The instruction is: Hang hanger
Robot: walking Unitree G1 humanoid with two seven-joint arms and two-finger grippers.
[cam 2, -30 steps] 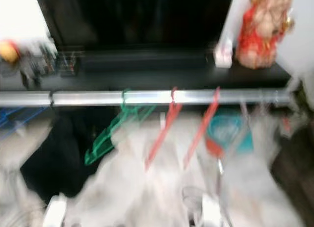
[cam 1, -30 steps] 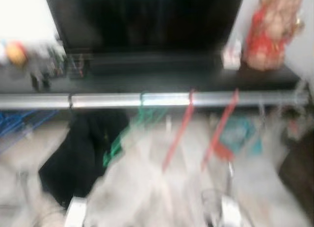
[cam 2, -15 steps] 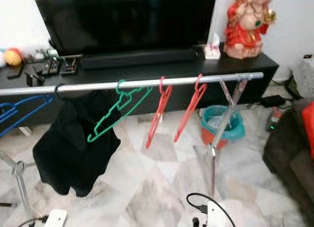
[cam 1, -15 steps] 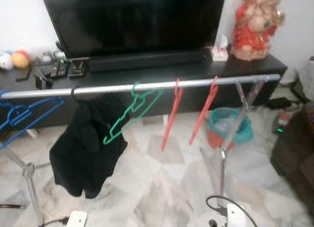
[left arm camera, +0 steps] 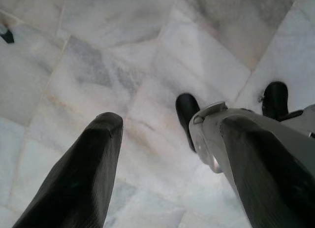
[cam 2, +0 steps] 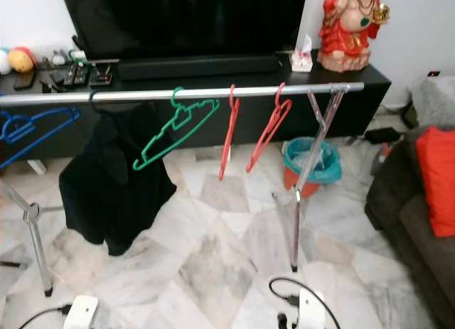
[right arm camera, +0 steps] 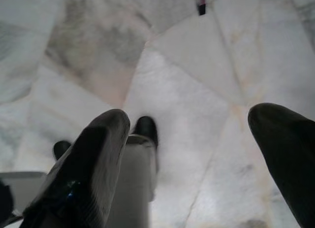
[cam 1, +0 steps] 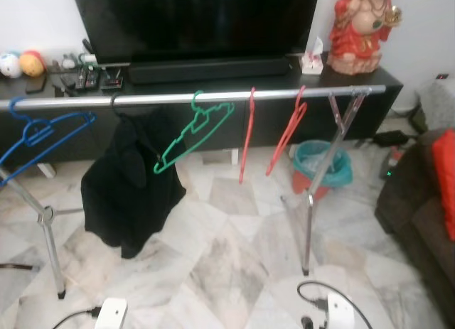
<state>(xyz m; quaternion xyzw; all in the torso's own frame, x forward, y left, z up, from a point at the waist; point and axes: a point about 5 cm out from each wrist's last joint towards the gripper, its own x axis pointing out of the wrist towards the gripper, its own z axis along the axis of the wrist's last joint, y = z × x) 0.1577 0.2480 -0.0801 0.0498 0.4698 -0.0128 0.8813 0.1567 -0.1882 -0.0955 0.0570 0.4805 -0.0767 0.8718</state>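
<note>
Green hanger (cam 1: 192, 133) slanting down-left off rail (cam 1: 213, 98)

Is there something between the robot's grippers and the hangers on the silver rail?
Nothing visible blocks the way. Open marble floor lies before the silver clothes rail, where the green plastic hanger hangs. Both grippers, left and right, point down, open and empty.
</note>
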